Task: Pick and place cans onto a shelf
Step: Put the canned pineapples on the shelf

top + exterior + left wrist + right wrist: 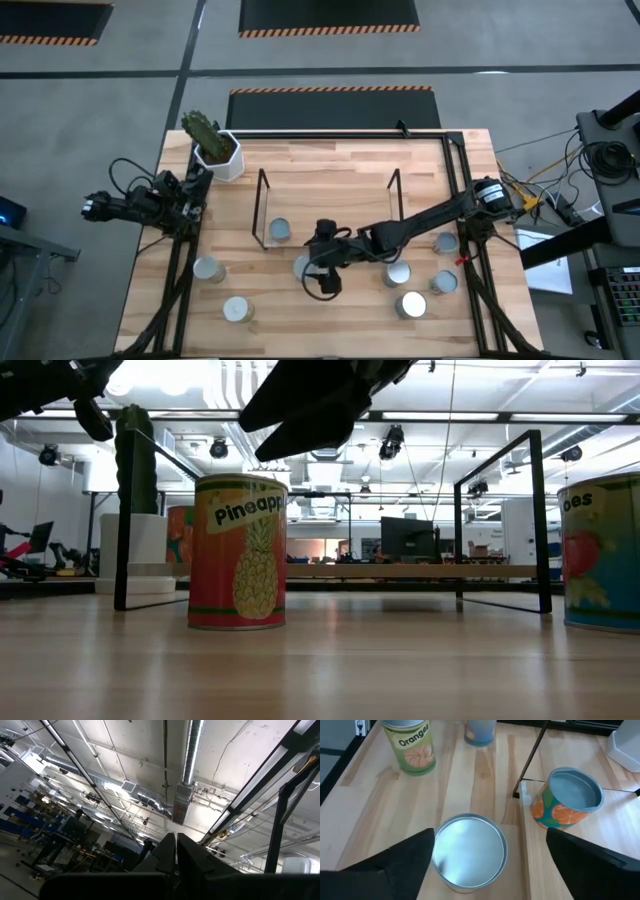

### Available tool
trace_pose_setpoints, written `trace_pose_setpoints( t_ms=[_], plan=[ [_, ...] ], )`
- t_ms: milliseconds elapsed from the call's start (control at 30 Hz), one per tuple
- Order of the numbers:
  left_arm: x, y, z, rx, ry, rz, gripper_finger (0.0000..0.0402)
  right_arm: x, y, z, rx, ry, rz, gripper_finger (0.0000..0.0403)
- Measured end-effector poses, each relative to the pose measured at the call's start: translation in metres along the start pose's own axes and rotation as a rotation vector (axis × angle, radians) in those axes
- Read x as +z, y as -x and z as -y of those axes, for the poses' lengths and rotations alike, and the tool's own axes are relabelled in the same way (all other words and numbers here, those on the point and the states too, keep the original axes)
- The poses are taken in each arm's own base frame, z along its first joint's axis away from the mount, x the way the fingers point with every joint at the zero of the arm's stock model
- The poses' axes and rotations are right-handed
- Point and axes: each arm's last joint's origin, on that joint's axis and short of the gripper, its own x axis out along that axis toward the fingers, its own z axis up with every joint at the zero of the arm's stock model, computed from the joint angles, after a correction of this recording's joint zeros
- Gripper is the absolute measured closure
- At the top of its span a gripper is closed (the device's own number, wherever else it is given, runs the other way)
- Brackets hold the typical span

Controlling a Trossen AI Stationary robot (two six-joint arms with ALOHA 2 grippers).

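Note:
My right gripper [322, 272] hangs open over a silver-topped can [469, 851] on the table just in front of the shelf [330, 215]. Its two fingers [405, 862] are above the can's top, not down around its sides. In the low view this can [238, 550] has a pineapple label and stands upright on its base. Another can [567, 797], with an orange label, stands on the shelf's left end [279, 230]. My left gripper [175, 852] is shut and empty, pointing up, at the table's left edge [150, 200].
Two cans [208, 270] [236, 310] stand at the near left, and several cans [411, 305] at the near right. A white pot with a cactus [215, 150] stands at the far left corner. The shelf's black wire frames [262, 210] [397, 198] rise at each end.

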Motion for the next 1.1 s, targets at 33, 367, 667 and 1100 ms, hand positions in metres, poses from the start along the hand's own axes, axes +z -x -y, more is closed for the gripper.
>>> trace_pose_setpoints(
  t_ms=[33, 367, 667, 1100],
  plan=[
    [0.0, 0.0, 0.0, 0.0, -0.004, 0.0, 0.0402, 0.0, 0.0, 0.0, 0.001, -0.001, 0.0, 0.0023],
    [0.001, 0.0, 0.0, 0.0, -0.016, 0.007, 0.0402, 0.0, -0.004, -0.003, -0.005, 0.0, 0.003, 0.0021],
    [0.002, 0.0, 0.0, -0.001, -0.024, 0.019, 0.0402, 0.022, -0.025, -0.012, -0.006, 0.137, -0.112, 0.0021],
    [0.002, 0.0, 0.0, -0.002, -0.024, 0.02, 0.0402, 0.017, -0.023, -0.013, 0.045, 0.069, -0.291, 0.0021]
  ],
)
